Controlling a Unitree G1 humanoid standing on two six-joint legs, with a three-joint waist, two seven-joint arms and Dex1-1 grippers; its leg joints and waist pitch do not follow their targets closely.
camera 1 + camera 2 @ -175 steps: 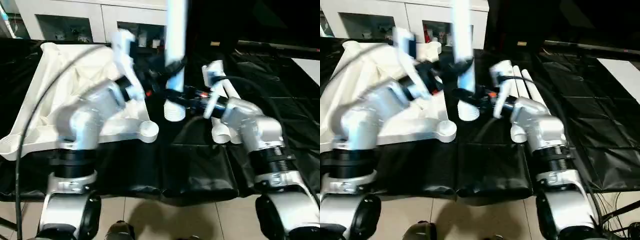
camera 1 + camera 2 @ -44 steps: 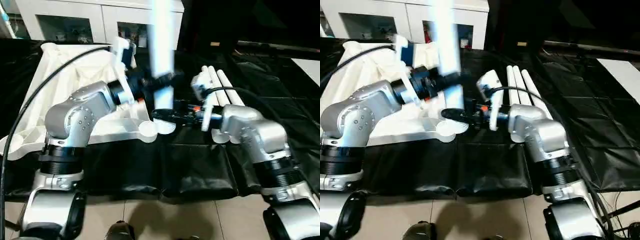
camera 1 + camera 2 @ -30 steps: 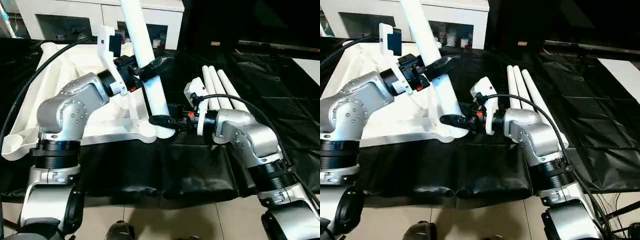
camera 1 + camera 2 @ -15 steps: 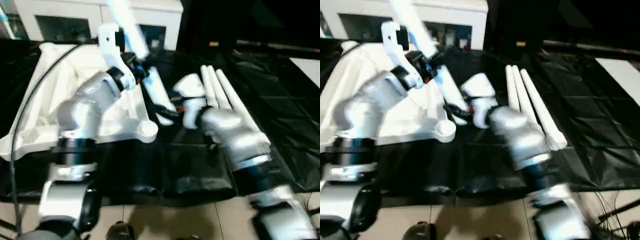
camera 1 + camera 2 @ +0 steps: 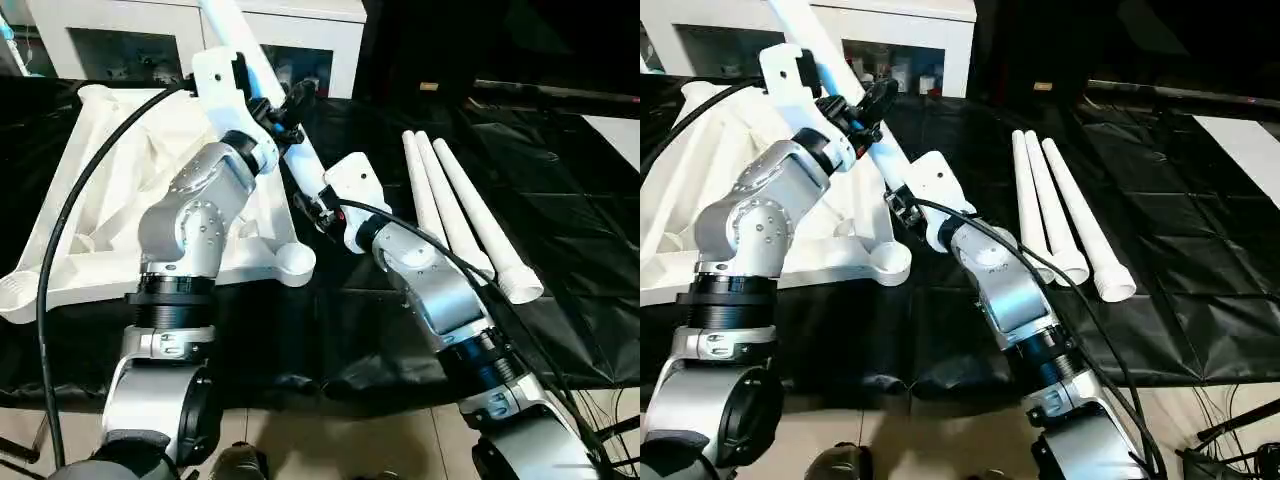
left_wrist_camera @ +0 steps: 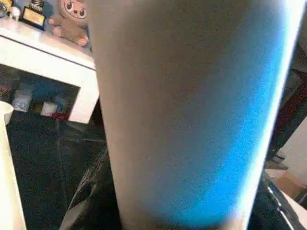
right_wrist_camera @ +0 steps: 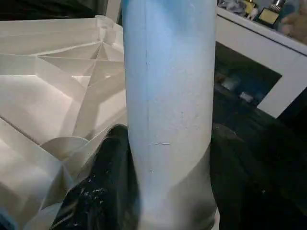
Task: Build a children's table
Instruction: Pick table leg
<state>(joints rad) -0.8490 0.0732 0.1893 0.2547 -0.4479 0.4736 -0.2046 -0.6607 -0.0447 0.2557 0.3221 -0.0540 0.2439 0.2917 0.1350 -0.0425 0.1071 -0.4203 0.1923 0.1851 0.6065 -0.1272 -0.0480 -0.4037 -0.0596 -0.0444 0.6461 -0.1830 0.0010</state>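
One white leg [image 5: 268, 95] of the children's table is held aslant between both arms, its upper end running up and to the far left out of frame, its lower end down near the right corner of the inverted top. The left end effector [image 5: 285, 112] is clamped around the leg's middle, black fingers [image 5: 298, 97] on either side of the tube. The right end effector [image 5: 322, 207] grips the same leg at its lower end; in the right wrist view a black finger [image 7: 103, 182] presses against the tube's side, so it appears to be pinching the leg, though the grip is partly hidden in the head views.

Count: one table top [image 5: 120, 190], lying upside down at left on the tabletop [image 5: 560, 260], ribbed underside up, with a round corner socket [image 5: 295, 260] near the right arm's wrist; four legs in all, one held and three loose legs [image 5: 465, 220] lying side by side to the right, well apart from both end effectors.

Surroundings: a black cloth covers the tabletop. A white cabinet [image 5: 130, 35] with glass doors stands at the far side. A black cable [image 5: 70, 215] loops over the table top beside the left forearm. The two forearms crowd the near-right corner of the table top.
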